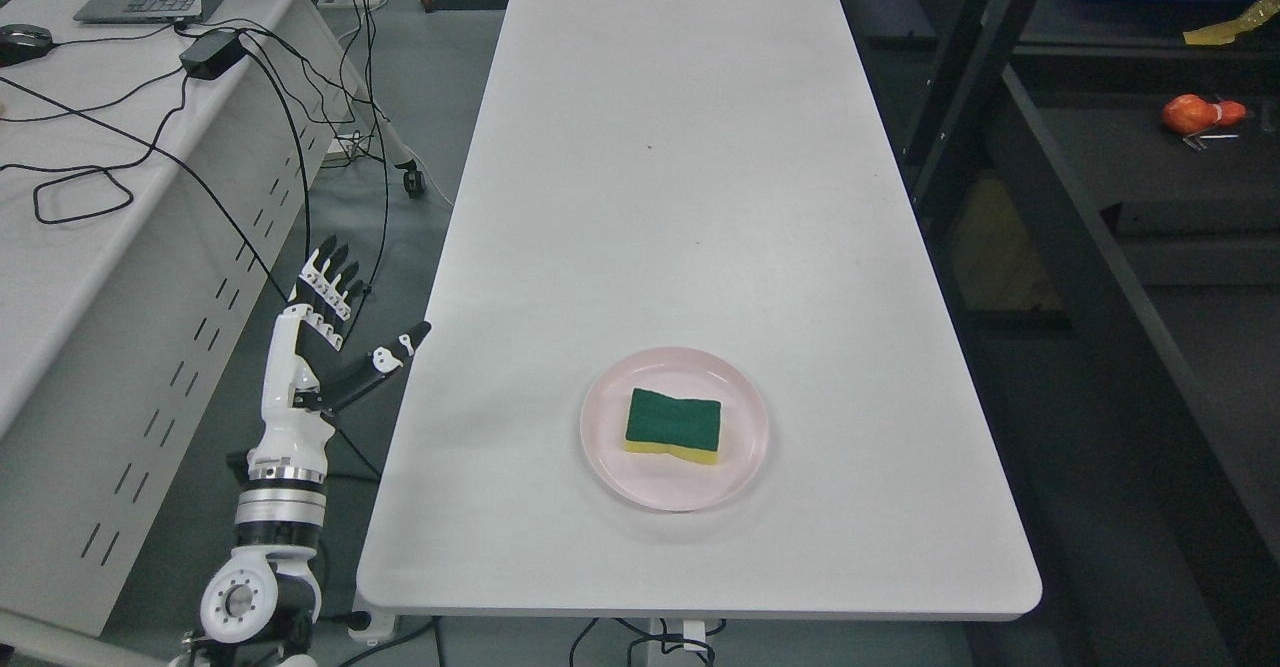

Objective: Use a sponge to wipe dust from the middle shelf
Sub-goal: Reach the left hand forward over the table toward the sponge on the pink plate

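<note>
Task looks not yet begun: sponge [674,426] untouched, lying flat on pink plate [610,457] near front of white tabletop [660,147]. Sponge rectangular, green scouring face up, yellow foam showing along front edge. Left hand [335,332] raised beside tabletop's left edge, fingers spread, grasping nothing. Dark shelf unit [1100,177] at right, unwiped

A: Where's the sponge [674,426]?
B: On the plate [745,447], near end of the table [690,147], about centred.
A: Left hand [325,332]?
B: Off the table's left edge, beside the plate. Second table [60,277] further left, shelf [1120,277] right.
</note>
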Robot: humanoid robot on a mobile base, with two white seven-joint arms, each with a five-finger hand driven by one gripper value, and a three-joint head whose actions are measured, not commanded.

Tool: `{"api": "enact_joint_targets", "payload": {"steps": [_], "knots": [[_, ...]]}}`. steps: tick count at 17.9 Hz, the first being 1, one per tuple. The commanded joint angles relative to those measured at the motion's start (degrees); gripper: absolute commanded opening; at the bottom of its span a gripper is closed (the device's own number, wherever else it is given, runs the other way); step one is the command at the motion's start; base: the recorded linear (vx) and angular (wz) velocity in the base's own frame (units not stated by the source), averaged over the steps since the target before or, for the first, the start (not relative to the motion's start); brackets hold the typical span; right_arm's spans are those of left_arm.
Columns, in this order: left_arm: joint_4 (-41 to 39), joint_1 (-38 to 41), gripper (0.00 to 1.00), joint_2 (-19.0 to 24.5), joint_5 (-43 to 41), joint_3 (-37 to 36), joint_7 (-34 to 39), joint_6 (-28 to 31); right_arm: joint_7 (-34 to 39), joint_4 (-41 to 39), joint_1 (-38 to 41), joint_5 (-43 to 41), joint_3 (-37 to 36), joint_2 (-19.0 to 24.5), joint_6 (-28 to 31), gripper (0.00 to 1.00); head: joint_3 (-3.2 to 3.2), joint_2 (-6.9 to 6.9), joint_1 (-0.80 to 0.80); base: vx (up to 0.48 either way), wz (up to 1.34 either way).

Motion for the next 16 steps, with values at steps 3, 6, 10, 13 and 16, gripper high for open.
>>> {"api": "enact_joint_targets", "payload": {"steps": [3,6,10,13,16], "knots": [[0.24,-0.36,0.99,1.00,-0.03,-0.53,-3.01,-0.89,-0.05,-1.00,0.00,0.00,-0.02,-1.00,0.02,1.00,0.00,0.00,0.00,0.000,0.00],[1.90,-4.12,0.99,2.45,-2.12,-1.06,-4.15,-0.97,-0.05,-1.00,0.00,0.00,-0.02,-1.00,0.02,1.00,0.00,0.00,0.00,0.000,0.00],[5.25,-12.20,0.98,9.57,-12.92,-3.85,-10.56,-1.24,-0.05,-1.00,0.00,0.00,0.07,-1.00,0.02,1.00,0.00,0.00,0.00,0.000,0.00],[6.39,-17.91,0.98,13.96,-24.94,-12.18,-13.03,-1.41,-0.05,-1.00,0.00,0.00,0.07,-1.00,0.02,1.00,0.00,0.00,0.00,0.000,0.00],[7.79,-25.82,0.98,15.73,-35.42,-23.43,-13.48,-6.23,-0.05,-1.00,0.00,0.00,-0.02,-1.00,0.02,1.00,0.00,0.00,0.00,0.000,0.00]]}}
